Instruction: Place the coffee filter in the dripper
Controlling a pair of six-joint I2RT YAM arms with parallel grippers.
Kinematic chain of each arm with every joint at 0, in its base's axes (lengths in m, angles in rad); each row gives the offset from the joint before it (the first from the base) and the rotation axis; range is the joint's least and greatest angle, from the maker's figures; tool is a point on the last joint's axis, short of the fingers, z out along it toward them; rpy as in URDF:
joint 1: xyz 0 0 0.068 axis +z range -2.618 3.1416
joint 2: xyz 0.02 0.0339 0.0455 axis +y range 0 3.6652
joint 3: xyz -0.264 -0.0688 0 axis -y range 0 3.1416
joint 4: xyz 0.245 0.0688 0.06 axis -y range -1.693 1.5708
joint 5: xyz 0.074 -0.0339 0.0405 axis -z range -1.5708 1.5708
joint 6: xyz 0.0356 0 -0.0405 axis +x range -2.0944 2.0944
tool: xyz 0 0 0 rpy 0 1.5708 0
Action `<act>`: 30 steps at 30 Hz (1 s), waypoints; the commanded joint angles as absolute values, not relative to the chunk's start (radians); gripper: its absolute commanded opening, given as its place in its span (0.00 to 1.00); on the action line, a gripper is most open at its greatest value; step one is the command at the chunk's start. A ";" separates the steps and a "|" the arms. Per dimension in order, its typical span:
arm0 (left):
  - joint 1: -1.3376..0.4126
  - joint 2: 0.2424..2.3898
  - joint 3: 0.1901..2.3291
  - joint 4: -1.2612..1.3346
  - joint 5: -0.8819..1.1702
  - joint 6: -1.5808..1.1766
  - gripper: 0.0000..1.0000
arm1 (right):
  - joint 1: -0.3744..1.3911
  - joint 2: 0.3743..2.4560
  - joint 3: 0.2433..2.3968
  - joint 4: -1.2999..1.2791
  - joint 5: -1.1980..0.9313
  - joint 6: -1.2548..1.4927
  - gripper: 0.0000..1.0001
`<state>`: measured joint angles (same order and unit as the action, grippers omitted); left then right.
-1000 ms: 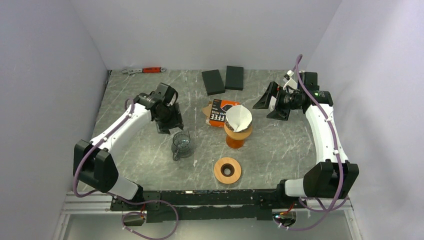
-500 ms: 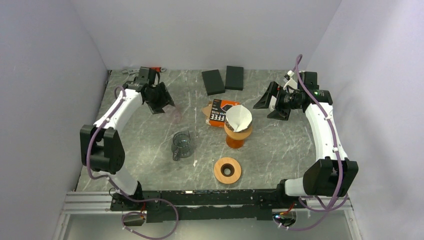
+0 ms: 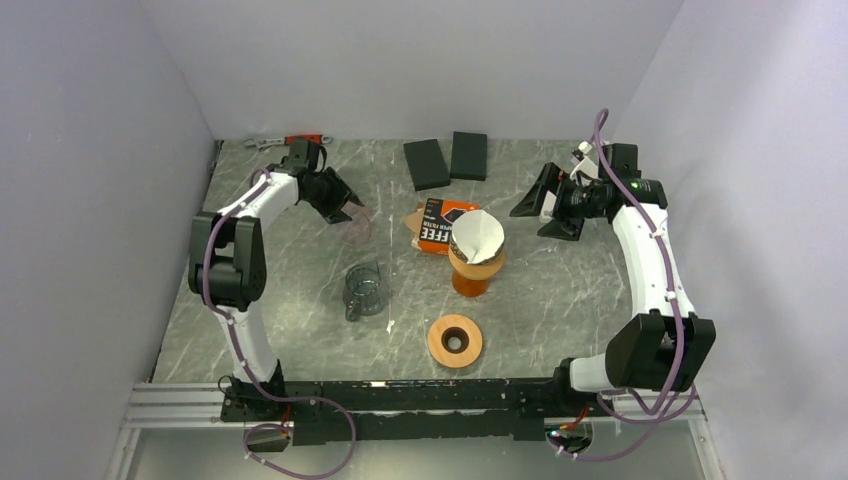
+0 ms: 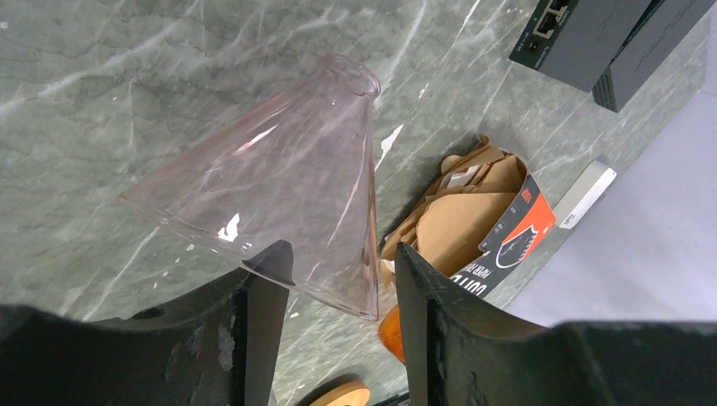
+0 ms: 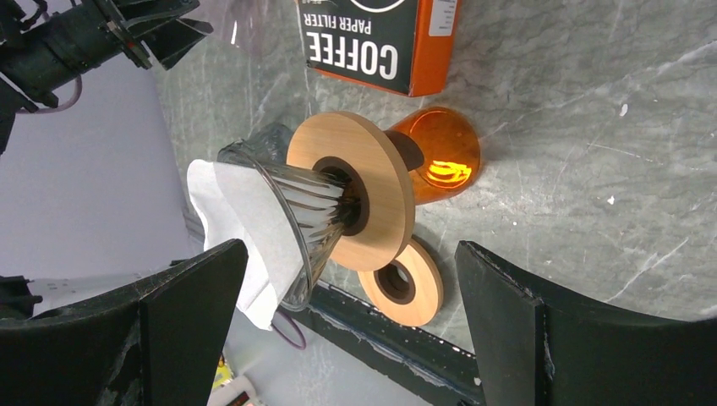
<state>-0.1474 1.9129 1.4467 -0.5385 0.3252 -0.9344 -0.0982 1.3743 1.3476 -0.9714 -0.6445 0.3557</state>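
A white paper coffee filter [image 3: 478, 233] [image 5: 227, 227] sits in the ribbed glass dripper [image 5: 298, 211], which has a wooden collar and stands on an orange carafe [image 3: 470, 280] [image 5: 440, 152] at mid table. To the right of it my right gripper [image 3: 527, 222] [image 5: 351, 249] hovers wide open and holds nothing. At the back left my left gripper [image 3: 342, 208] [image 4: 338, 251] is half open astride the rim of a clear glass cone [image 3: 354, 224] [image 4: 287, 186]. One finger shows through the glass; a gap separates the other from the cone's wall.
An orange-and-black filter box [image 3: 437, 225] [image 4: 499, 237] with brown filters lies behind the carafe. A glass mug [image 3: 364, 288] and a loose wooden ring [image 3: 454, 340] are nearer the arms. Two black boxes [image 3: 447, 158] and a wrench [image 3: 295, 141] lie at the back edge.
My left arm has swung from the glass mug to the back left, onto the clear cone, and its jaws have narrowed a little. The right arm has barely moved.
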 commanded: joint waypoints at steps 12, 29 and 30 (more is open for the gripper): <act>-0.149 1.838 1.540 -0.646 0.258 -0.874 0.62 | -0.133 1.371 1.375 -0.959 -0.612 0.348 1.00; -0.195 1.340 1.322 -0.813 0.311 -0.679 0.70 | -0.179 1.152 0.907 -0.858 -0.647 0.520 1.00; -0.222 1.322 1.305 -0.812 0.322 -0.691 0.70 | -0.180 1.136 0.864 -0.842 -0.664 0.537 1.00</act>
